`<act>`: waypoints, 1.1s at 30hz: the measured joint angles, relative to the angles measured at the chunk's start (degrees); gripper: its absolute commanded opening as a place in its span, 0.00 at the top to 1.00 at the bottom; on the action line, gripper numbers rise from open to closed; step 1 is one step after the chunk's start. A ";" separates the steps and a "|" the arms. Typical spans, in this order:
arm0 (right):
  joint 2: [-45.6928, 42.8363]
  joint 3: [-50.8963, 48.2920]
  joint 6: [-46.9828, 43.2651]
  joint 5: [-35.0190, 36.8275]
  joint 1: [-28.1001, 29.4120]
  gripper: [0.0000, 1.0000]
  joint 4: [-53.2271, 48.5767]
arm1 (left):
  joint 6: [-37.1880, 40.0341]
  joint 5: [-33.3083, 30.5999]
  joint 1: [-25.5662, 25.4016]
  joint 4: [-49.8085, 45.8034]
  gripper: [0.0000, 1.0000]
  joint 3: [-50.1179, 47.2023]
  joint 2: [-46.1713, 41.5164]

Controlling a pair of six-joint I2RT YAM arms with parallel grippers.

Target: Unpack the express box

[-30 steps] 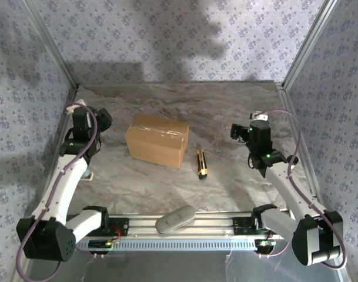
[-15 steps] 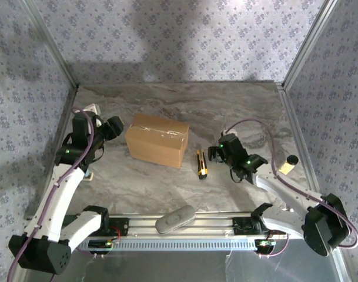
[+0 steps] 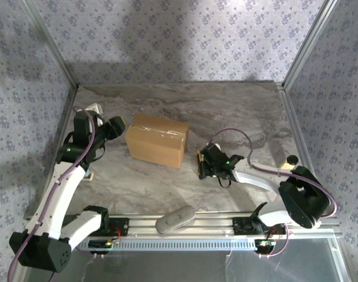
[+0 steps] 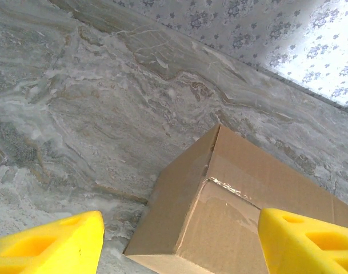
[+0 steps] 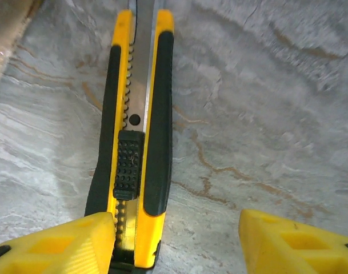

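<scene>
The express box [image 3: 157, 140], a plain brown carton with its taped top flaps closed, sits left of the table's middle. My left gripper [image 3: 115, 128] hovers just left of it, open, and the box's near corner [image 4: 236, 211] shows between its yellow fingers [image 4: 54, 245]. A yellow and black utility knife [image 5: 159, 114] lies on the marble to the right of the box. My right gripper [image 3: 203, 165] is low over the knife [image 3: 199, 156], open. The knife's near end lies between the fingers, right beside the left finger [image 5: 59, 242], and nothing is gripped.
A grey oval object [image 3: 175, 218] rests on the aluminium rail at the front edge. A small tan cylinder with a black cap [image 3: 290, 161] stands near the right wall. Patterned walls close in the table on three sides, and bare marble lies behind the box.
My right arm has swung left and down from the right side onto the knife, its jaws narrowing. My left gripper has shifted slightly toward the box.
</scene>
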 measured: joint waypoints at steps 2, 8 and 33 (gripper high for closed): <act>1.60 0.68 0.24 -0.81 0.00 0.34 0.26 | 0.02 0.17 0.00 0.02 0.29 0.11 0.70; 4.85 3.85 0.24 -2.19 0.00 0.33 1.60 | 0.00 0.20 0.00 0.17 0.29 0.87 1.92; 11.98 8.79 1.38 -2.71 -0.07 0.61 -0.46 | 0.92 0.11 0.00 0.11 0.29 1.73 2.67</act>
